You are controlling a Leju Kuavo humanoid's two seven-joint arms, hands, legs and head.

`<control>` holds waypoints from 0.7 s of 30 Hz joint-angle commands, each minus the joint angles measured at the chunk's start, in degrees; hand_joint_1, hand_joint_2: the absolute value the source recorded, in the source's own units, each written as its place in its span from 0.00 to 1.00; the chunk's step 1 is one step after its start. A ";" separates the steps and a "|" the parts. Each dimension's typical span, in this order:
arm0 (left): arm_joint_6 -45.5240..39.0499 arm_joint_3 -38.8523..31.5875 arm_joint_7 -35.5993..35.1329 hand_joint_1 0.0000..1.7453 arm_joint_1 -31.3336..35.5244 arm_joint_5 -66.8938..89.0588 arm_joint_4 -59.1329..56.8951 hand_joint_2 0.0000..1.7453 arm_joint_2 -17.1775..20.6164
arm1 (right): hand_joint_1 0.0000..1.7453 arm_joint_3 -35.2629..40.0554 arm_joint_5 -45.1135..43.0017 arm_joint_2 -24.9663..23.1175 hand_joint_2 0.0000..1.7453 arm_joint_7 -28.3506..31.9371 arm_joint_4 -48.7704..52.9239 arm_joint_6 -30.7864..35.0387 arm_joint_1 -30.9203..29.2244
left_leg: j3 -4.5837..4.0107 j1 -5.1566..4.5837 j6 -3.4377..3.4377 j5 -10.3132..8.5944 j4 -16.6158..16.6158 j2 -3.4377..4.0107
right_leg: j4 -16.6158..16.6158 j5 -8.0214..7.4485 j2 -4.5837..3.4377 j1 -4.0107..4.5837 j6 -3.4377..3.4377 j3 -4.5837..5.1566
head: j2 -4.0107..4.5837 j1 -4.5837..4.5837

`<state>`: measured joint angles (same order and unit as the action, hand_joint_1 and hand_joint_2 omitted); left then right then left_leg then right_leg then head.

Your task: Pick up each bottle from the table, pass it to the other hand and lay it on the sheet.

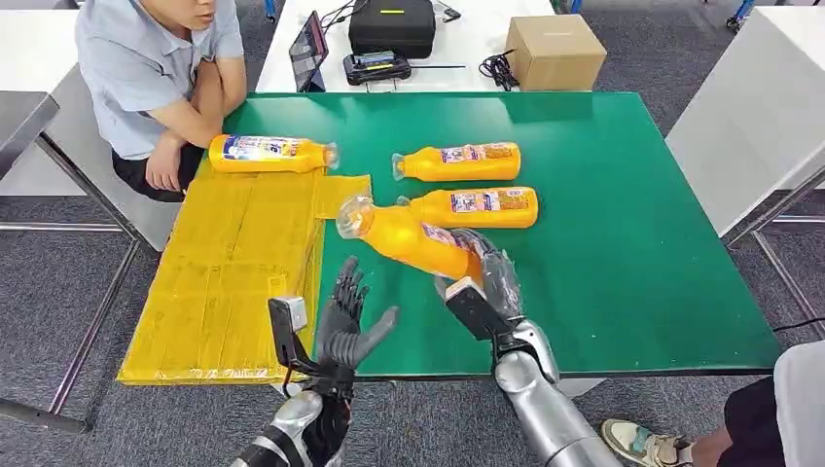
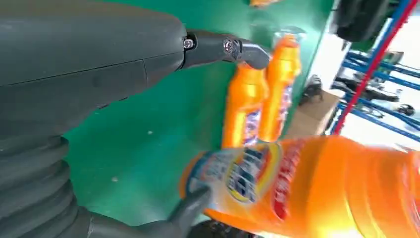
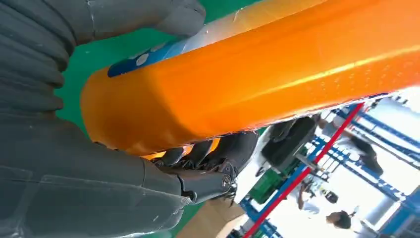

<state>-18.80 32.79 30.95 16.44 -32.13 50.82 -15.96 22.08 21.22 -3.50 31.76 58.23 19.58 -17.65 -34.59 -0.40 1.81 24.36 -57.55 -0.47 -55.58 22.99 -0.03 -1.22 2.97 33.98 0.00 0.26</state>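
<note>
— What do you see from your head view?

— My right hand point(image 1: 484, 277) grips an orange detergent bottle point(image 1: 409, 238) by its base end, raised over the green table point(image 1: 632, 243), its clear cap pointing toward the yellow sheet point(image 1: 229, 282). My left hand point(image 1: 348, 319) is up beside it with its fingers spread, holding nothing, just apart from the bottle. Two more orange bottles lie on the green behind it: the far bottle point(image 1: 459, 161) and the near bottle point(image 1: 472, 207), side by side. A fourth bottle point(image 1: 270, 154) lies at the sheet's far edge, next to a seated person's arm point(image 1: 199, 102).

— And the left wrist view?

— My left hand's grey thumb and a dark finger frame the held bottle point(image 2: 307, 183), whose label is blurred. The pair of lying bottles point(image 2: 262, 94) shows beyond, on the table.

— The right wrist?

— My right hand point(image 3: 163, 148) is wrapped around the bottle's body point(image 3: 257, 74), the fingers curled under it and the thumb over it. I cannot tell how full any bottle is; the plastic is opaque.
</note>
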 commanded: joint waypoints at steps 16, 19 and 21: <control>2.21 -1.51 -2.46 0.00 6.25 -1.71 -4.81 1.00 -2.27 | 1.00 7.53 0.16 -3.61 1.00 0.54 -7.68 -1.66 -6.24 | 0.08 0.06 -0.08 0.05 -0.01 0.11 | 0.01 0.01 -0.08 0.06 -0.10 -0.07 | 0.00 0.02; 2.21 -1.51 -2.46 0.00 6.25 -1.71 -4.81 1.00 -2.27 | 1.00 7.53 0.16 -3.61 1.00 0.54 -7.68 -1.66 -6.24 | 0.09 0.07 -0.10 0.06 -0.02 0.08 | 0.00 0.03 -0.05 0.08 -0.11 -0.08 | 0.00 0.02; 2.22 -1.50 -2.46 0.00 6.20 -1.72 -4.83 1.00 -2.26 | 1.00 7.51 0.16 -3.52 1.00 0.54 -7.71 -1.68 -6.23 | 0.13 0.09 -0.11 0.10 -0.04 0.12 | 0.00 0.04 -0.08 0.10 -0.14 -0.12 | 0.00 0.02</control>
<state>-16.87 32.26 28.96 19.62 -33.53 50.16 -18.27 27.15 21.57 -6.78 32.13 55.34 18.16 -20.32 -34.61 -0.40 1.81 24.36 -57.55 -0.49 -55.58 22.99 -0.01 -1.22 2.97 34.00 0.00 0.28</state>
